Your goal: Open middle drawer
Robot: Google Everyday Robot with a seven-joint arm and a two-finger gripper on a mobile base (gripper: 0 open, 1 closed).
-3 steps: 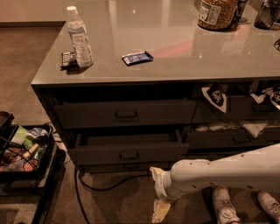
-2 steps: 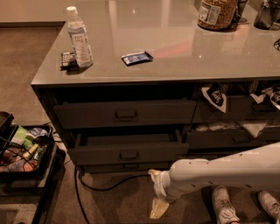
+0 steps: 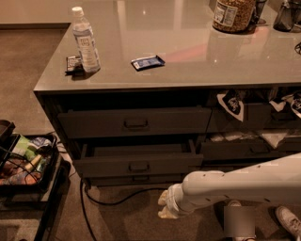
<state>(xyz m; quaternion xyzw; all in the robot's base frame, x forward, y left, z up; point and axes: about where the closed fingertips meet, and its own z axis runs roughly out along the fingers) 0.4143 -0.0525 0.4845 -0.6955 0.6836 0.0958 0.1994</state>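
Note:
The middle drawer (image 3: pixel 108 165) is a wide dark-grey drawer with a small loop handle (image 3: pixel 139 166) at its centre. It stands pulled out a short way, and a strip of its grey interior (image 3: pixel 136 150) shows above the front. The taller top drawer (image 3: pixel 94 123) above it is closed. The slim bottom drawer (image 3: pixel 136 180) sits just below it. My gripper (image 3: pixel 165 207) hangs low near the floor at the end of the white arm (image 3: pixel 235 184). It is below and to the right of the middle drawer's handle, apart from the drawer and holding nothing.
A water bottle (image 3: pixel 86 40), a dark packet (image 3: pixel 147 62) and a jar (image 3: pixel 234 14) stand on the grey countertop (image 3: pixel 197 61). A black cart with snacks (image 3: pixel 26 162) is at left. A cable (image 3: pixel 108 200) runs over the carpet. Shoes (image 3: pixel 288 221) show at bottom right.
My gripper and arm have dropped slightly lower and shifted a little left. The middle drawer stays pulled out by the same amount.

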